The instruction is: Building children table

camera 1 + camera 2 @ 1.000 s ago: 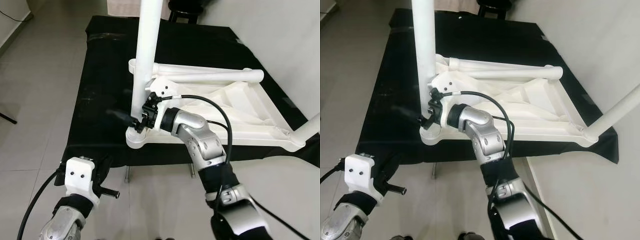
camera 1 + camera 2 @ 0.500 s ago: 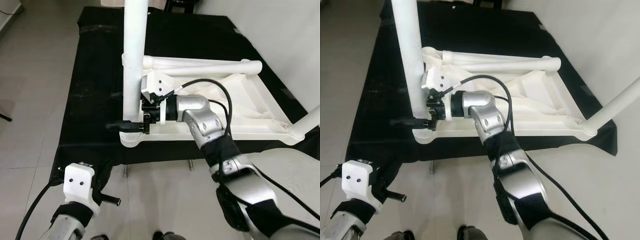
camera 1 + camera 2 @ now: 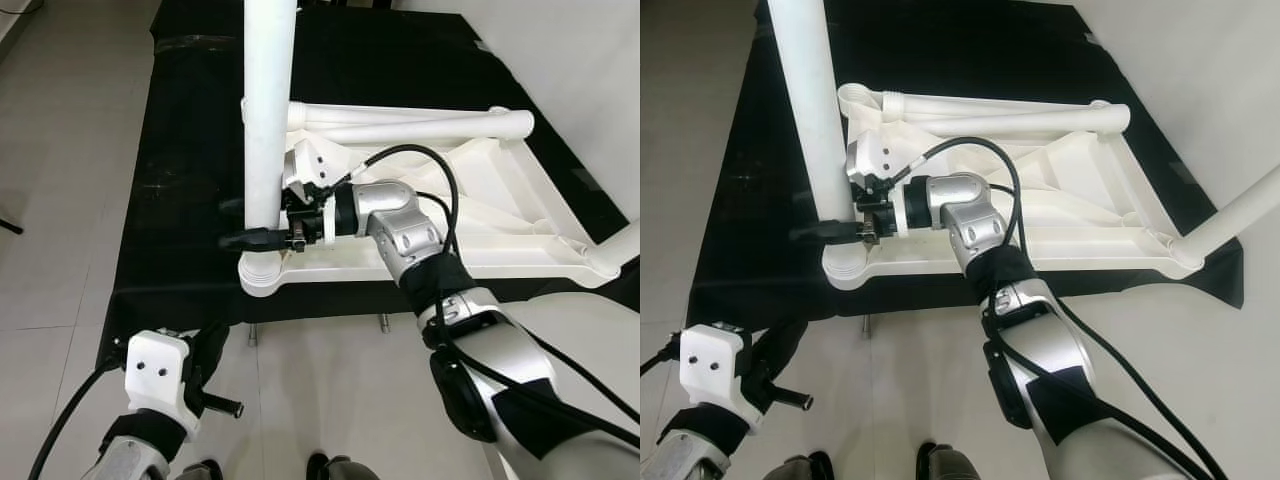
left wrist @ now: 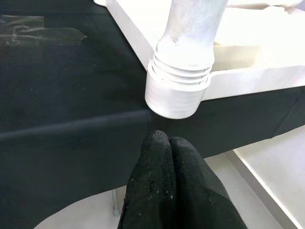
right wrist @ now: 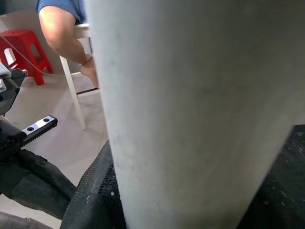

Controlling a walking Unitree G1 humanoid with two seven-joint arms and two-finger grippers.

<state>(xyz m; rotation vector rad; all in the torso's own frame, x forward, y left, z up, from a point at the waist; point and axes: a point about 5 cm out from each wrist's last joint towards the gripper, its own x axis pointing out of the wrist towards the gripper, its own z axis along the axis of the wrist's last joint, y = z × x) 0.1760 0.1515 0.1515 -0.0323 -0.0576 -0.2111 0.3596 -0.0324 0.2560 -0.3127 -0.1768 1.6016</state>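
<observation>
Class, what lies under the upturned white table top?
Under the table top lies a black cloth, covering a low support whose thin metal feet show at the front edge. What that support is stays hidden by the cloth.

Head cameras look steeply down; only the right wrist camera closely faces the table leg (image 4: 190,28).

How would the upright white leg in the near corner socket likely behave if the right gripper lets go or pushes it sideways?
The leg looks like a stiff plastic tube, so it should not bend. It stands tall over a small threaded socket, so a sideways push could probably lever it or tilt the upturned tabletop. Its smooth round surface may slip between the right gripper fingers.
</observation>
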